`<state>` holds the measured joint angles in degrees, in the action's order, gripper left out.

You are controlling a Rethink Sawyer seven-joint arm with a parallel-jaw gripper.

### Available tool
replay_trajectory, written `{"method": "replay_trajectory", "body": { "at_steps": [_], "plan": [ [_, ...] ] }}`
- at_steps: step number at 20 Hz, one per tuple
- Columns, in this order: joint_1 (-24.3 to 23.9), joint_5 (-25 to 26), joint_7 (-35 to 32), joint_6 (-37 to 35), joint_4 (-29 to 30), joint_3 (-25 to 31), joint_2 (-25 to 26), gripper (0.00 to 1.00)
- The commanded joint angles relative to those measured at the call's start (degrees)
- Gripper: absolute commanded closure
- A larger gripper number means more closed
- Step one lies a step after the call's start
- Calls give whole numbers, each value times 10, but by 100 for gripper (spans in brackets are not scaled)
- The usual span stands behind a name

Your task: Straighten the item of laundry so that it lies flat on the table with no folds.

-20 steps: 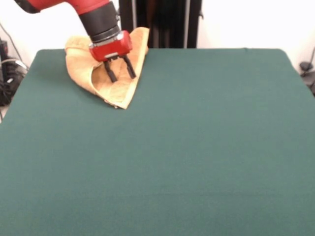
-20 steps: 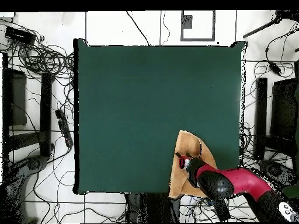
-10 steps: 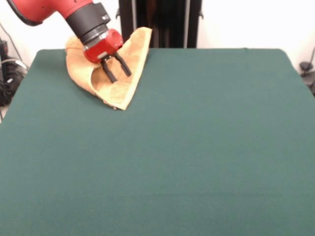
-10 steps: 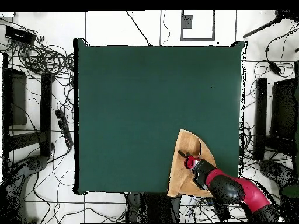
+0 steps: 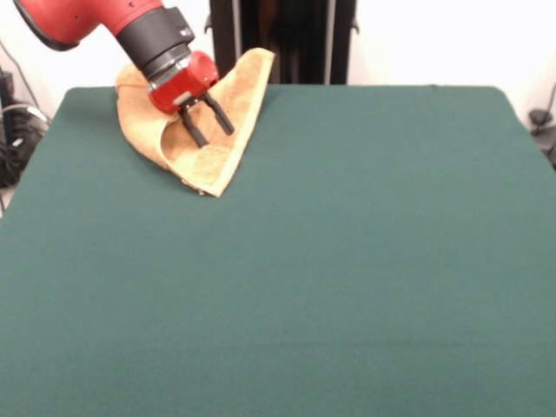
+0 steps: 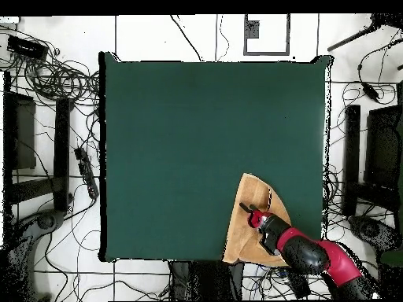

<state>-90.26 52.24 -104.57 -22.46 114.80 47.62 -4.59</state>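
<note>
In the front view, left to right: my red and black arm (image 5: 104,22) comes down from the upper left corner, angled toward the right. My gripper (image 5: 208,124) points down and to the right, its two dark fingers (image 5: 195,130) spread apart with nothing between them. They hover over the towel (image 5: 221,130), and I cannot tell whether the tips touch the cloth.

The towel is orange-tan and lies folded into a rough triangle at the far left corner of the green table (image 5: 347,261). One point of the triangle aims toward the middle of the table, and its upper right corner reaches past the far edge. A fold line curves across it beneath my fingers.

In the overhead view, left to right: the table (image 6: 173,141) fills the middle, then the towel (image 6: 244,236) sits at the lower right, overhanging the bottom edge, with my gripper (image 6: 246,209) over it.
</note>
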Motion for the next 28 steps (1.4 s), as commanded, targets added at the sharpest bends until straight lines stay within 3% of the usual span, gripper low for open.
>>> {"method": "replay_trajectory", "body": {
  "at_steps": [1,11,22,23,28],
  "plan": [
    [154,134,150,96,-219,16,200,0],
    [216,160,65,142,-235,-5,160,0],
    [195,153,83,140,-247,16,203,0],
    [190,149,87,137,-247,18,210,100],
    [165,150,130,120,-248,34,236,100]
  ]
}}
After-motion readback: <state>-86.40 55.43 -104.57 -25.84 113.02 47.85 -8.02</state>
